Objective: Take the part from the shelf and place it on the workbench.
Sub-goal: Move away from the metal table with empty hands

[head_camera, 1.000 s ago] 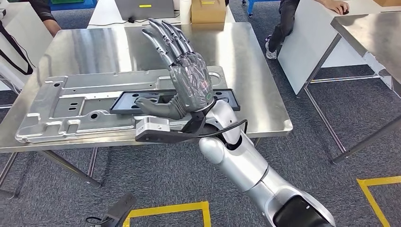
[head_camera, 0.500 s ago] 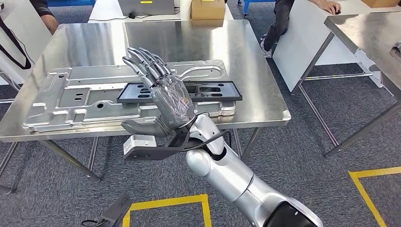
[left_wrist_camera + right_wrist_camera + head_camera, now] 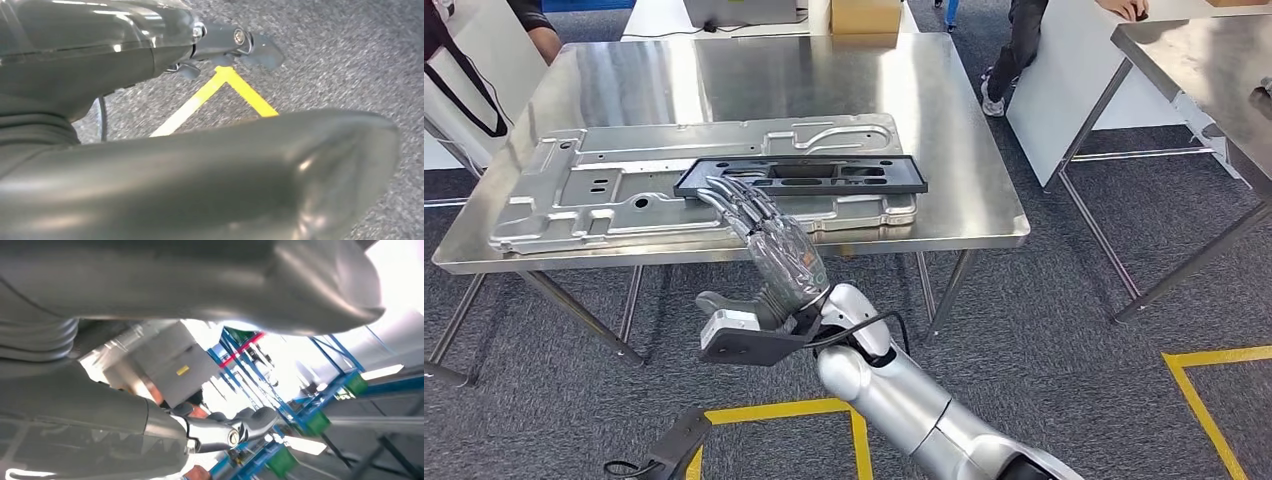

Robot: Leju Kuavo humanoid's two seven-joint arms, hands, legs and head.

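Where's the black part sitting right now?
In the head view, the black part lies flat on the big metal plate on the workbench, right of centre, just beyond the right hand.

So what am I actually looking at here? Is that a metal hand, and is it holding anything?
Yes. It belongs to a two-legged humanoid robot. The wide picture is the robot's own view from high on its body, looking down. Its silver right arm reaches up from below, and its right hand has its fingers spread and holds nothing. On the steel workbench lies a large pressed metal plate, and on top of that a black frame-like part, apparently just put down. The other two pictures come from cameras at the wrists. One looks past the left hand at grey carpet with yellow tape; that hand is open. The other looks past the right hand, close up.
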